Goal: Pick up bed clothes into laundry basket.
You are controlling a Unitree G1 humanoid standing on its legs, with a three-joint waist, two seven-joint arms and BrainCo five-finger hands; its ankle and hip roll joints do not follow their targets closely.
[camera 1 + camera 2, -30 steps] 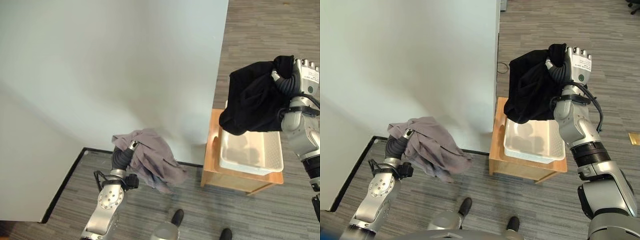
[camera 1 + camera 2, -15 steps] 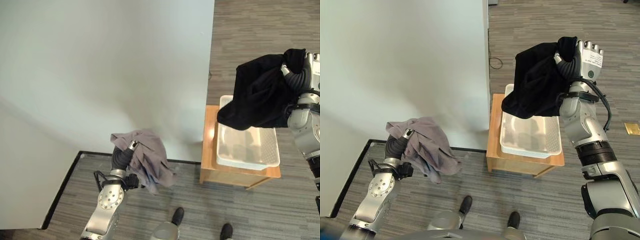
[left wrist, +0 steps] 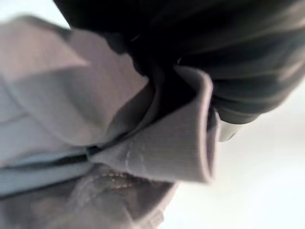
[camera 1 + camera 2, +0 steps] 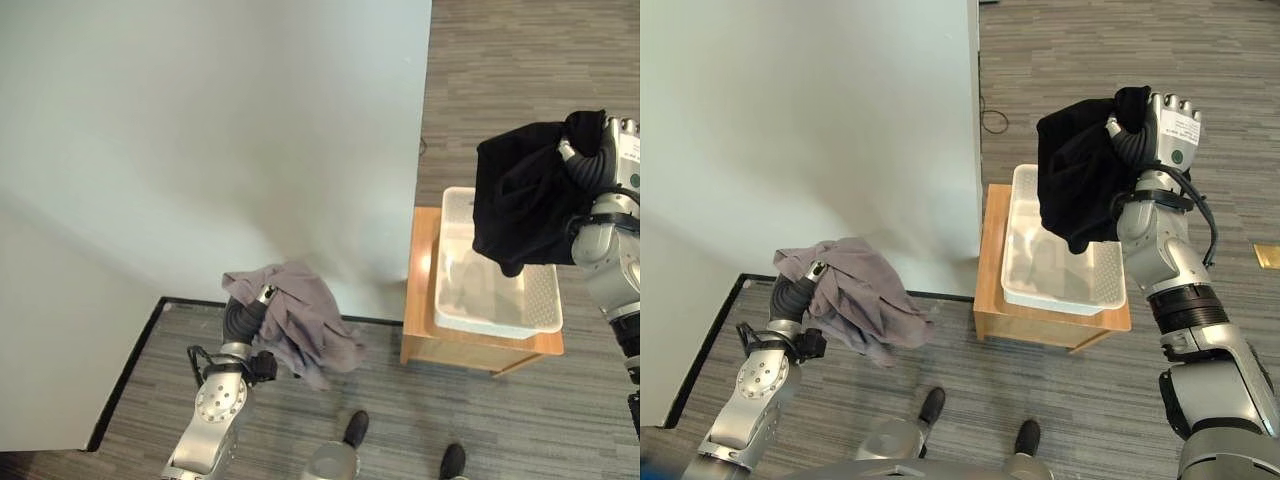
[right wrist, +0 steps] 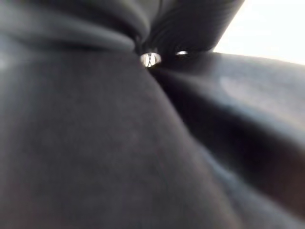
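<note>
Clearly, released now, the black garment clutched by the right hand could snag the basket's right rim; the left hand grips grey cloth.

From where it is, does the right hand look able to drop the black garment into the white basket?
Probably yes. The right hand holds the black garment above the white basket, whose open top is unobstructed. The cloth hangs over the basket's far end, so a small shift toward its middle may help.
</note>
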